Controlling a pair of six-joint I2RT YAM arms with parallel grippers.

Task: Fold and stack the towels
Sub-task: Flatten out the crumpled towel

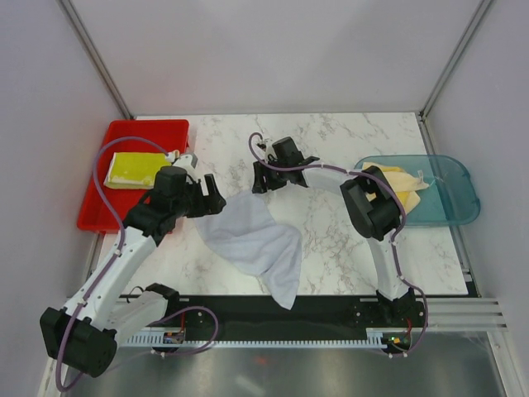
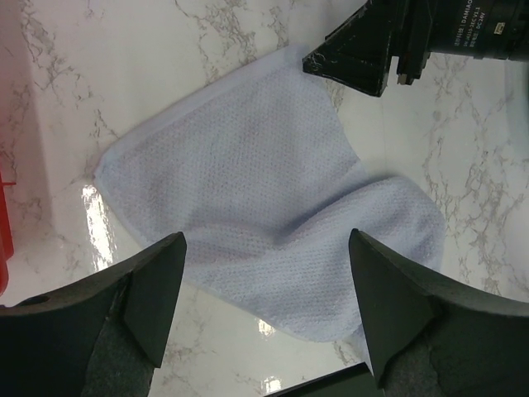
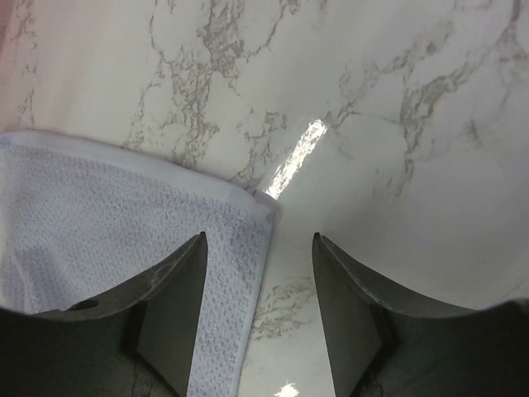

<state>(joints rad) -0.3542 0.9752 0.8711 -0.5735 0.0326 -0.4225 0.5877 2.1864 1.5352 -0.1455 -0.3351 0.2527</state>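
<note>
Readiness for folding: poises spread, empty left gripper [image 1: 207, 197] over tray-side edge of white-grey textured cloth towel [image 1: 252, 240] lying beside red plastic tray [image 1: 149, 126], spread right gripper [image 3: 259, 240] over corner away from tray.

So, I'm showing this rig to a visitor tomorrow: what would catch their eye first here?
The pale towel lies rumpled mid-table, its near end past the front edge. The open left tool is above its left edge and the open right tool over a corner. Then the colours: a red tray at the left holding a neat yellow towel, and a teal bin at the right with cream cloth.
</note>
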